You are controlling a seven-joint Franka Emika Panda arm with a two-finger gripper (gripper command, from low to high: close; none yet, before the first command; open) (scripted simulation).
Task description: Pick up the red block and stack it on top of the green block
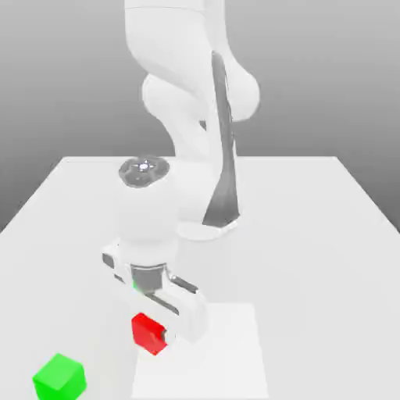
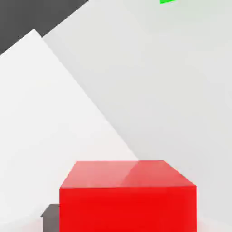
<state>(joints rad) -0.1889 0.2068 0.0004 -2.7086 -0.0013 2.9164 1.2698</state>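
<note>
Over the pale, smooth table (image 1: 305,258) comes the white, jointed arm (image 1: 148,211), its two-finger gripper (image 1: 151,334) closed on the small matte red cube (image 1: 148,333), beside the white square patch (image 1: 207,363). Best now: firm grip, straight lift, clear height, then centre over the bright green cube (image 1: 60,378), faces aligned, and lower gently.

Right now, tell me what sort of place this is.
Probably a simulated robot test bench: a white robot arm mounted on a pale tabletop, with plain red and green cubes, before a blank grey backdrop.
</note>
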